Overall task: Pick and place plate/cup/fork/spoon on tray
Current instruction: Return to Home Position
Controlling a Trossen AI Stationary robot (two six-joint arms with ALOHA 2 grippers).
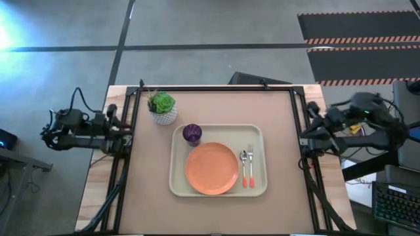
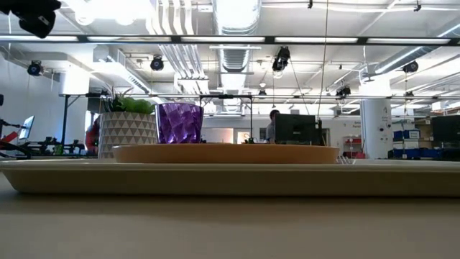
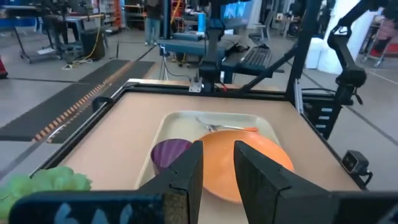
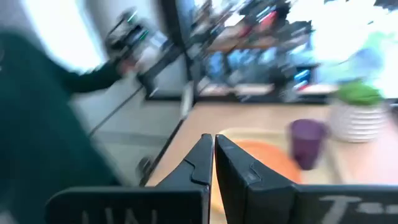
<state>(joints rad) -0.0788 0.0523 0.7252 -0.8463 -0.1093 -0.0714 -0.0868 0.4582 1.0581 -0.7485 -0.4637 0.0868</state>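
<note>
Tray (image 1: 259, 189) sits mid-way on the table (image 1: 275, 108) between my hands, carrying plate (image 1: 211, 168), cup (image 1: 191, 133) (corner nearest the plant pot (image 1: 164, 117)), spoon (image 1: 243, 164) and fork (image 1: 251, 167). Cutlery lies parallel on my right side, long axes crosswise to my reach, handles away from the pot. Left hand (image 3: 217, 152) slightly apart and empty, right hand (image 4: 212, 142) clenched on nothing, nearer the cutlery

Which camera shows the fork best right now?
The high view: the fork lies in full on the tray, beside the spoon. Left wrist shows both utensils as a thin streak beyond the plate; low and right wrist views don't show it clearly.
</note>
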